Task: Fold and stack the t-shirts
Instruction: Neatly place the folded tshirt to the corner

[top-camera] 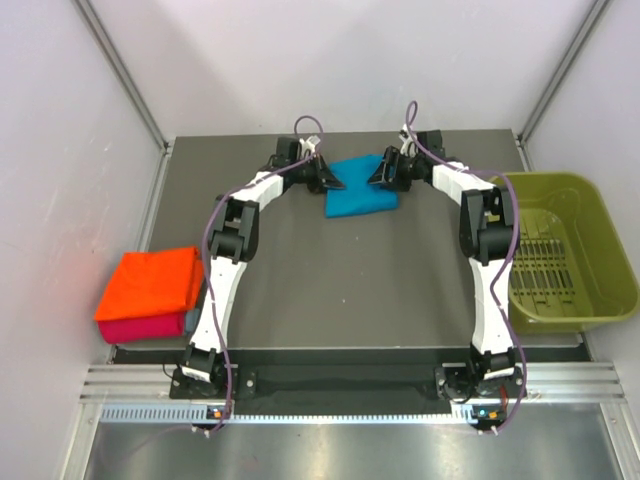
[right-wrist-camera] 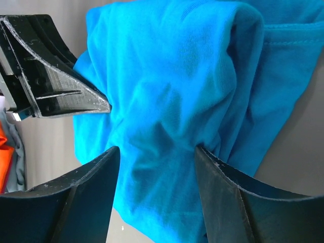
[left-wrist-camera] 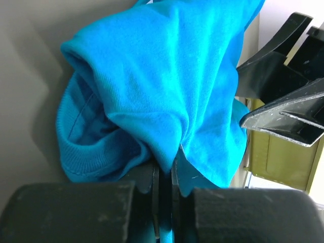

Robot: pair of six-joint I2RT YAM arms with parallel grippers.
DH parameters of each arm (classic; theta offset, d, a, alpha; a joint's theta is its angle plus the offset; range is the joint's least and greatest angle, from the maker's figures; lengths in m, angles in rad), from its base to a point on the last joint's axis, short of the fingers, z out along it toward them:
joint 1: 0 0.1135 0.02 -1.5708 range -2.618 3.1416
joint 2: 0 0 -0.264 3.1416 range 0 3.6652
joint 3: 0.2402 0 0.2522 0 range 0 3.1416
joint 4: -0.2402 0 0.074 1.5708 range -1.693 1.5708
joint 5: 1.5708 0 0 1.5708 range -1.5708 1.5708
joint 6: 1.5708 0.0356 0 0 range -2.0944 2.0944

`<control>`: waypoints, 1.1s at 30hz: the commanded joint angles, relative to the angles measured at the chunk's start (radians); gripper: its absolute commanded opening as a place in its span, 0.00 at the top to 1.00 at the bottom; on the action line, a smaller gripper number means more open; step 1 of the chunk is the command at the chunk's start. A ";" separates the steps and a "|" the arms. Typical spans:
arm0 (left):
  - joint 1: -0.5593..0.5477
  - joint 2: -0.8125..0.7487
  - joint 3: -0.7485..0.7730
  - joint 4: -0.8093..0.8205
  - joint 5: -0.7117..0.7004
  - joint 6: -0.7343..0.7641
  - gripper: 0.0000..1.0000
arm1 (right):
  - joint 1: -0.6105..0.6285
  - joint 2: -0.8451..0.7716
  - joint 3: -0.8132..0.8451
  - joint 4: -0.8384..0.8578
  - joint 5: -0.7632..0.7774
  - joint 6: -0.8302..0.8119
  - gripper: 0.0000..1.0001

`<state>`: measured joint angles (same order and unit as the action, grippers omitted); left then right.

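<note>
A: The teal t-shirt (top-camera: 360, 198) lies mid far edge of the table (top-camera: 300, 290). The left gripper (left-wrist-camera: 164, 162) pinches it; the right gripper (right-wrist-camera: 155, 148) straddles it, fingers wide.
B: A one-sided lift could undo the fold.

The orange shirt (top-camera: 150, 282) hides most of the pink shirt (top-camera: 140, 328) beneath it, and the teal shirt (left-wrist-camera: 152, 91) runs off the top edge in both wrist views.
</note>
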<state>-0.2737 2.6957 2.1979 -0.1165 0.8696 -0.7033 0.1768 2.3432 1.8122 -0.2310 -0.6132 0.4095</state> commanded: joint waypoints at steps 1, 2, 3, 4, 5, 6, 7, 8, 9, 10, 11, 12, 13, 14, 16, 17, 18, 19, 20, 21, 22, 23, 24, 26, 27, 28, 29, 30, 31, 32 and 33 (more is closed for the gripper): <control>-0.012 -0.101 -0.032 -0.071 0.028 0.044 1.00 | 0.015 -0.099 -0.004 -0.022 0.015 -0.056 0.39; 0.001 -0.121 -0.033 -0.084 0.028 0.057 1.00 | 0.010 -0.117 -0.005 -0.033 0.020 -0.067 0.39; 0.007 -0.143 -0.041 -0.121 0.031 0.064 1.00 | -0.005 -0.137 -0.010 -0.037 0.033 -0.077 0.39; 0.014 -0.192 -0.050 -0.133 0.049 0.070 1.00 | -0.014 -0.177 -0.019 -0.042 0.039 -0.098 0.39; 0.030 -0.220 -0.061 -0.164 0.052 0.100 1.00 | -0.025 -0.197 -0.022 -0.056 0.047 -0.113 0.38; 0.039 -0.249 -0.078 -0.198 0.058 0.122 1.00 | -0.045 -0.217 -0.027 -0.065 0.062 -0.126 0.38; 0.048 -0.308 -0.092 -0.262 0.069 0.143 1.00 | -0.060 -0.254 -0.039 -0.073 0.070 -0.149 0.38; 0.071 -0.341 -0.111 -0.291 0.094 0.178 1.00 | -0.071 -0.274 -0.047 -0.088 0.076 -0.159 0.38; 0.086 -0.374 -0.162 -0.317 0.103 0.191 1.00 | -0.097 -0.306 -0.057 -0.096 0.093 -0.173 0.37; 0.102 -0.445 -0.196 -0.360 0.112 0.200 1.00 | -0.109 -0.321 -0.079 -0.103 0.101 -0.181 0.37; 0.135 -0.480 -0.260 -0.383 0.121 0.226 1.00 | -0.121 -0.335 -0.091 -0.114 0.102 -0.187 0.37; 0.154 -0.514 -0.282 -0.422 0.118 0.247 1.00 | -0.144 -0.361 -0.102 -0.120 0.104 -0.201 0.37; 0.172 -0.577 -0.306 -0.484 0.114 0.272 1.00 | -0.157 -0.376 -0.126 -0.126 0.102 -0.205 0.37; 0.207 -0.606 -0.344 -0.523 0.094 0.331 1.00 | -0.169 -0.389 -0.139 -0.133 0.102 -0.210 0.36; 0.240 -0.683 -0.362 -0.606 0.051 0.408 1.00 | -0.212 -0.433 -0.175 -0.137 0.093 -0.212 0.36; 0.263 -0.707 -0.362 -0.696 0.031 0.495 1.00 | -0.223 -0.446 -0.183 -0.146 0.086 -0.212 0.36; 0.266 -0.732 -0.363 -0.731 -0.012 0.531 1.00 | -0.241 -0.456 -0.192 -0.149 0.076 -0.215 0.36; 0.266 -0.776 -0.363 -0.774 -0.032 0.568 1.00 | -0.250 -0.475 -0.211 -0.154 0.067 -0.212 0.36; 0.299 -0.801 -0.366 -0.807 -0.049 0.631 1.00 | -0.258 -0.482 -0.218 -0.156 0.058 -0.209 0.35; 0.304 -0.826 -0.374 -0.871 -0.067 0.658 1.00 | -0.276 -0.490 -0.228 -0.156 0.050 -0.204 0.34; 0.320 -0.874 -0.382 -0.899 -0.095 0.726 1.00 | -0.286 -0.501 -0.240 -0.156 0.034 -0.192 0.29; 0.324 -0.898 -0.386 -0.932 -0.112 0.761 1.00 | -0.293 -0.507 -0.243 -0.159 0.023 -0.184 0.26; 0.333 -0.918 -0.389 -1.016 -0.132 0.793 1.00 | -0.310 -0.510 -0.247 -0.159 0.012 -0.176 0.24; 0.359 -0.985 -0.397 -1.093 -0.179 0.881 1.00 | -0.326 -0.510 -0.244 -0.175 -0.031 -0.147 0.23; 0.369 -1.017 -0.392 -1.168 -0.191 0.907 1.00 | -0.335 -0.507 -0.244 -0.180 -0.061 -0.137 0.22; 0.378 -1.033 -0.389 -1.204 -0.207 0.924 1.00 | -0.338 -0.504 -0.246 -0.186 -0.072 -0.133 0.22; 0.396 -1.051 -0.388 -1.227 -0.214 0.951 1.00 | -0.341 -0.502 -0.249 -0.195 -0.083 -0.129 0.22; 0.401 -1.071 -0.379 -1.247 -0.231 0.961 1.00 | -0.342 -0.502 -0.255 -0.197 -0.092 -0.124 0.21; 0.404 -1.103 -0.369 -1.306 -0.253 0.972 1.00 | -0.342 -0.509 -0.267 -0.197 -0.111 -0.115 0.21; 0.406 -1.114 -0.334 -1.343 -0.291 1.005 1.00 | -0.342 -0.513 -0.277 -0.197 -0.115 -0.112 0.21; 0.406 -1.119 -0.317 -1.391 -0.319 1.012 1.00 | -0.342 -0.519 -0.287 -0.199 -0.121 -0.107 0.21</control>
<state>0.1181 1.6478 1.8164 -1.2736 0.6350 0.1856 -0.1547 1.8915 1.5471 -0.4282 -0.6651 0.2756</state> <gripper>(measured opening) 0.081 0.787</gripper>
